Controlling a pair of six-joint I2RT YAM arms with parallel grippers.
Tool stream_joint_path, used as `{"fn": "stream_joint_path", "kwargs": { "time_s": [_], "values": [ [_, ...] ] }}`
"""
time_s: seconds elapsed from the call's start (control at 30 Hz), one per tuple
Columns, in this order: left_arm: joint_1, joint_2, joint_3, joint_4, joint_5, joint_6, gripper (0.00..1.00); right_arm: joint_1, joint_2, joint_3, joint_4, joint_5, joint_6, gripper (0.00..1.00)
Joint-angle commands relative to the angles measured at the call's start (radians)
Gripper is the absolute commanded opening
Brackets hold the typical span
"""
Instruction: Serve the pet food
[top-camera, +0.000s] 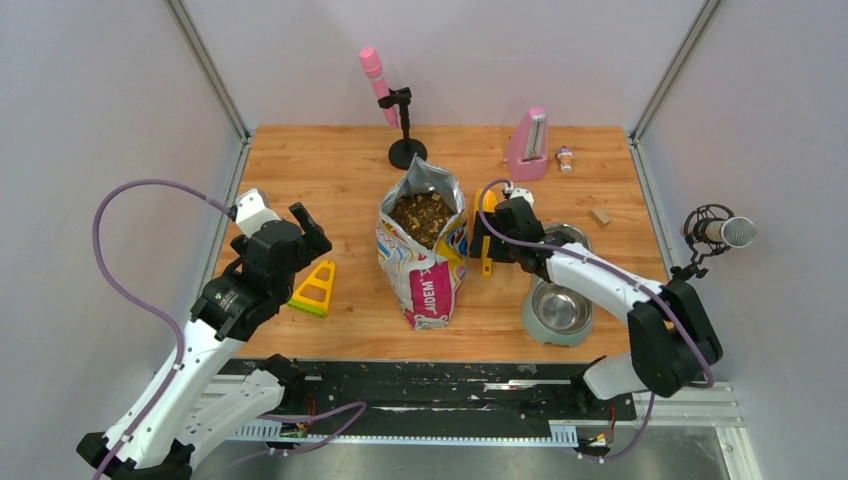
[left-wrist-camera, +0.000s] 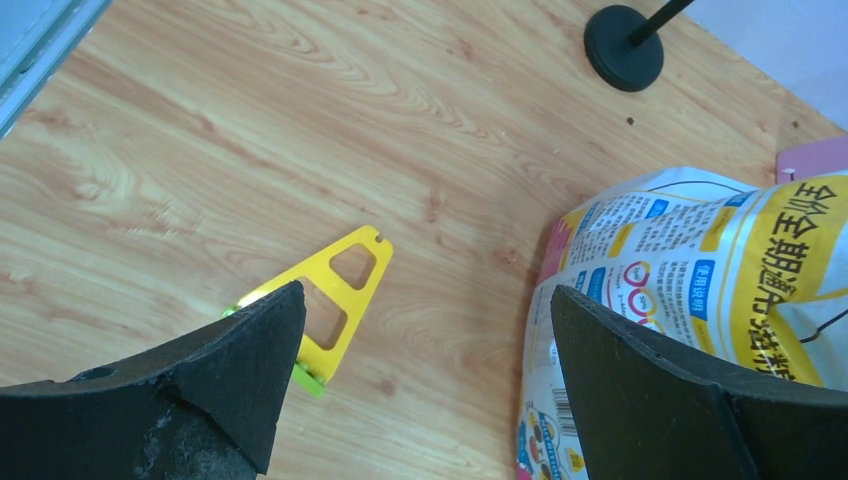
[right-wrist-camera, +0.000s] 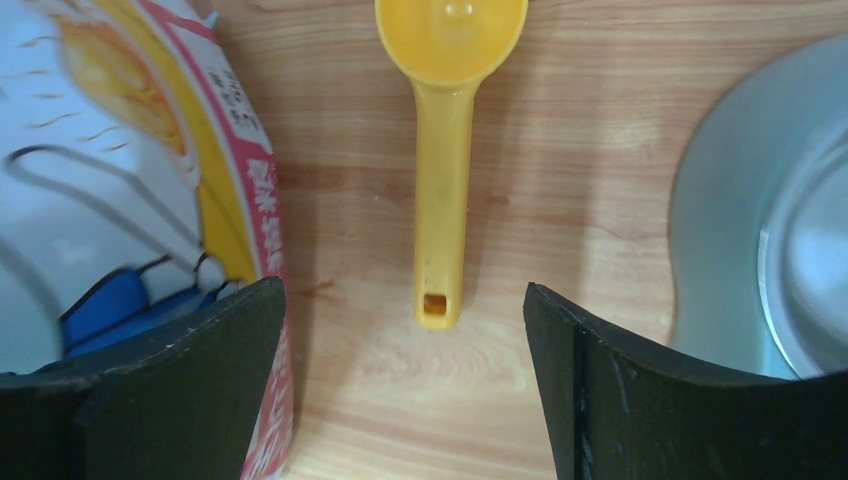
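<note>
The pet food (top-camera: 422, 215) sits as a loose brown heap in the open mouth of the printed bag (top-camera: 430, 285) at the middle of the table (top-camera: 340, 170). The mouth faces up and the bag's length runs from far to near, though I can't quite tell whether it stands straight or leans back. Just right of it lies a yellow scoop (right-wrist-camera: 443, 180), cup end far, handle pointing toward the near edge. The right arm reaches in over the steel bowl (top-camera: 557, 310), wrist bent down. The right gripper (right-wrist-camera: 400, 300) is spread wide, holding nothing, with the handle's tip between its fingers. The left gripper (left-wrist-camera: 425, 295) hangs left of the bag, also wide open and empty, above a yellow triangle (left-wrist-camera: 340, 295).
</note>
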Motion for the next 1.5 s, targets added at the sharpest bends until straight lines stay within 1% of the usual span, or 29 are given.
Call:
{"fn": "stream_joint_path", "kwargs": {
  "time_s": [0.0,0.07,0.13,0.3,0.4,0.5,0.6,0.67,0.77,0.93,1.13,1.23,1.33,1.4,1.43,1.47],
  "values": [
    [0.003,-0.009,0.02,-0.066,-0.042,-0.045,1.0,0.0,0.096,0.012,0.201,-0.017,-0.013,0.81],
    [0.003,-0.01,0.01,-0.085,-0.034,-0.053,1.0,0.002,0.142,0.017,0.237,0.0,-0.04,0.78],
    [0.003,-0.014,-0.002,-0.103,-0.022,-0.067,1.0,0.0,0.191,0.022,0.251,0.05,-0.044,0.76],
    [0.003,-0.04,-0.047,-0.121,0.016,-0.083,1.0,0.0,0.248,0.012,0.284,0.057,-0.037,0.68],
    [0.003,-0.063,-0.063,-0.117,0.036,-0.078,1.0,0.0,0.277,0.008,0.313,0.079,-0.027,0.6],
    [0.003,-0.076,-0.07,-0.102,0.054,-0.062,1.0,0.001,0.307,0.012,0.308,0.084,-0.028,0.44],
    [0.003,-0.079,-0.065,-0.093,0.064,-0.044,1.0,0.0,0.322,0.012,0.298,0.111,-0.027,0.36],
    [0.003,-0.079,-0.057,-0.083,0.071,-0.033,1.0,0.001,0.307,0.009,0.271,0.125,-0.028,0.27],
    [0.003,-0.081,-0.051,-0.058,0.084,-0.014,1.0,0.0,0.229,-0.001,0.25,0.15,-0.042,0.12],
    [0.003,-0.082,-0.045,-0.022,0.108,0.018,1.0,0.0,0.036,-0.009,0.203,0.16,-0.082,0.01],
    [0.003,-0.067,-0.002,0.056,0.131,0.052,1.0,0.0,-0.208,0.022,0.114,0.159,-0.147,0.0],
    [0.003,-0.057,0.028,0.106,0.174,0.085,1.0,0.0,-0.317,0.051,0.084,0.115,-0.199,0.0],
    [0.003,-0.043,0.066,0.18,0.221,0.12,1.0,0.0,-0.416,0.082,0.08,0.037,-0.278,0.0],
    [0.003,-0.03,0.082,0.246,0.306,0.17,1.0,0.0,-0.458,0.103,0.08,-0.045,-0.348,0.0],
    [0.003,-0.024,0.089,0.27,0.383,0.199,1.0,0.0,-0.473,0.114,0.079,-0.094,-0.377,0.0],
    [0.003,-0.009,0.093,0.311,0.426,0.221,1.0,0.0,-0.485,0.124,0.077,-0.172,-0.405,0.0]
  ]
}}
